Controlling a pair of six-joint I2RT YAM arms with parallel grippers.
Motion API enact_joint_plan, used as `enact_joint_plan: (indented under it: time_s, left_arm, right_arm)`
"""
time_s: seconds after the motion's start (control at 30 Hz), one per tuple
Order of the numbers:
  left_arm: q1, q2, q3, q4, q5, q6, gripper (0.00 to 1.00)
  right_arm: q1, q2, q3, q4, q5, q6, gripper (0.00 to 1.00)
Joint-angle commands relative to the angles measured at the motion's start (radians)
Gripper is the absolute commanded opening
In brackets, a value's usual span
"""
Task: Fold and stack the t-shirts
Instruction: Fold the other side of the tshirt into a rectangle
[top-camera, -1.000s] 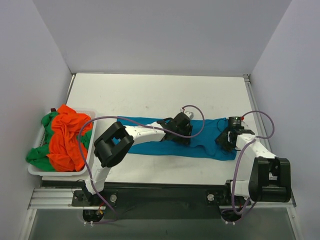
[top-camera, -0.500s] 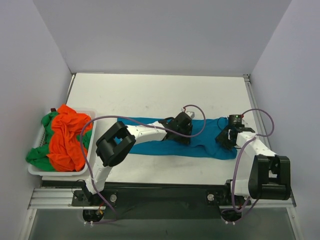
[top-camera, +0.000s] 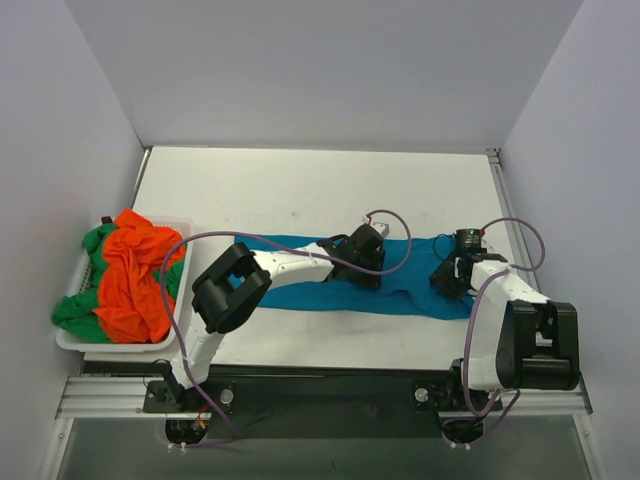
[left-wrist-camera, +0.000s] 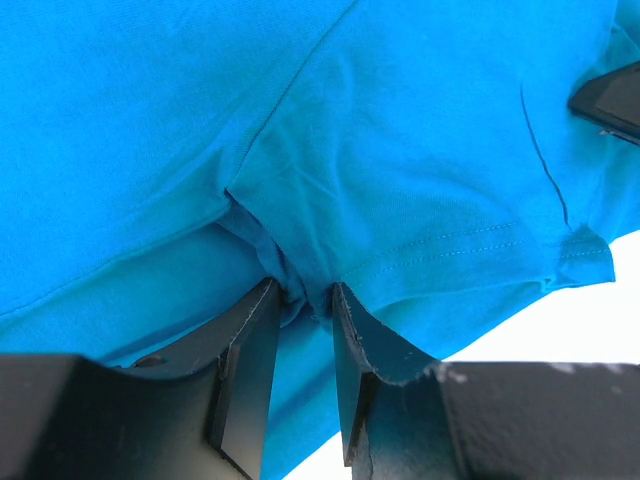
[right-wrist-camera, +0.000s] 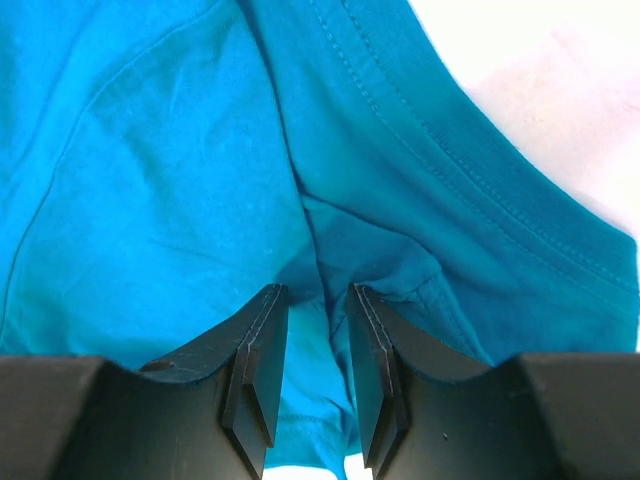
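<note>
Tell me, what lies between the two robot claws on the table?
Only the blue shirt, which the left gripper pinches and the right gripper is closing on; the overhead view shows it.

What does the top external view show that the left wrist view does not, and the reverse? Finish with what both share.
Only the top external view: the white basket at the left, holding the orange t-shirt and the green t-shirt. Only the left wrist view: a fold of cloth pinched in the left gripper, and the stitched hem. Both: the left gripper on the teal-blue t-shirt, which lies on the white table.
</note>
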Motion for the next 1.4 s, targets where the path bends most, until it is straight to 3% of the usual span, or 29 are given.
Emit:
enact_joint_plan:
  time_s: [0.0,0.7,0.93,1.37]
  left_arm:
    - [-0.003,-0.008,0.014,-0.036,-0.012,0.02,0.38]
    - [0.005,-0.015,-0.005,-0.034,-0.014,0.023,0.38]
    - [0.007,-0.015,-0.006,-0.034,-0.017,0.02,0.38]
    - [0.013,-0.018,-0.012,-0.036,-0.014,0.02,0.38]
  right_arm:
    - [-0.005,0.018,0.008,0.024,0.001,-0.007,0.31]
    - [-0.001,-0.03,-0.008,0.013,-0.035,0.008,0.22]
    - [-0.004,-0.031,0.01,-0.013,-0.012,-0.005,0.01]
    - [-0.028,-0.031,0.038,-0.067,0.068,-0.048,0.0]
